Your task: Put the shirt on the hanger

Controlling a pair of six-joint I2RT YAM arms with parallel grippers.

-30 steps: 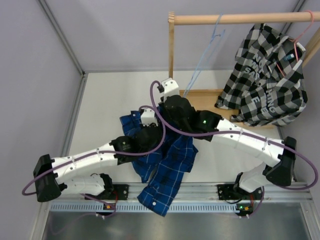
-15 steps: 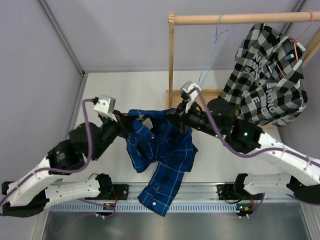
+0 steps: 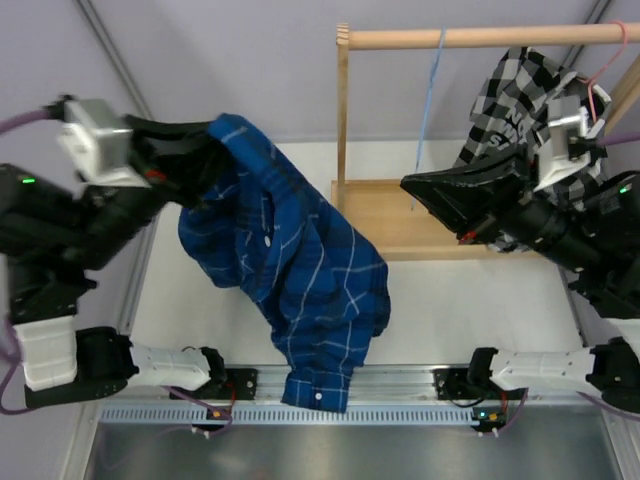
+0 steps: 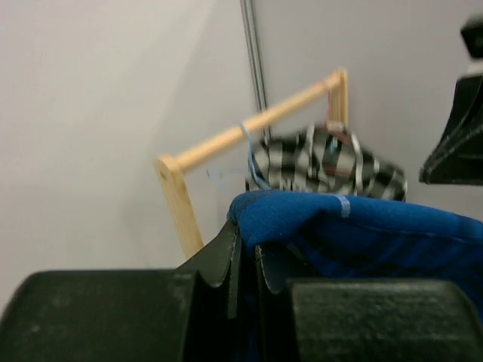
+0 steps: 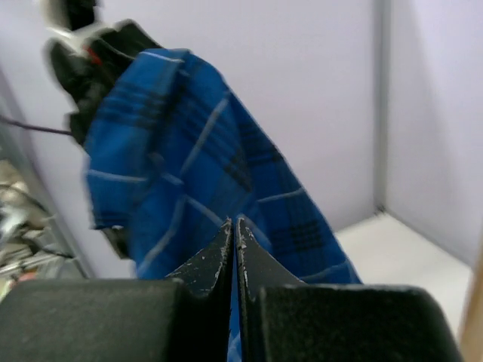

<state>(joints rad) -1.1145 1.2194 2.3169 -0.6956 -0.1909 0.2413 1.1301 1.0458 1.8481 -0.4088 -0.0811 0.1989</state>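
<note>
The royal-blue plaid shirt [image 3: 300,270] hangs in the air from my left gripper [image 3: 212,140], which is shut on its top edge, high at the left. Its lower end drapes down to the front rail. In the left wrist view the fabric [image 4: 362,226] bulges out from between the shut jaws of that gripper [image 4: 247,241]. My right gripper [image 3: 408,186] is shut and empty, right of the shirt and apart from it. In its own view [image 5: 234,222] it faces the hanging shirt [image 5: 189,151]. The light-blue wire hanger [image 3: 428,110] hangs from the wooden rod [image 3: 470,38] just behind the right gripper.
A wooden rack with an upright post [image 3: 343,120] and a base board [image 3: 385,215] stands at the back. A black-and-white checked shirt [image 3: 515,85] on a pink hanger [image 3: 598,80] hangs at the rod's right end, partly hidden by my right arm. Grey walls enclose the table.
My left gripper has lifted the shirt up and to the left, off the table. My right gripper has come away from the shirt and moved up and right, toward the rack.
</note>
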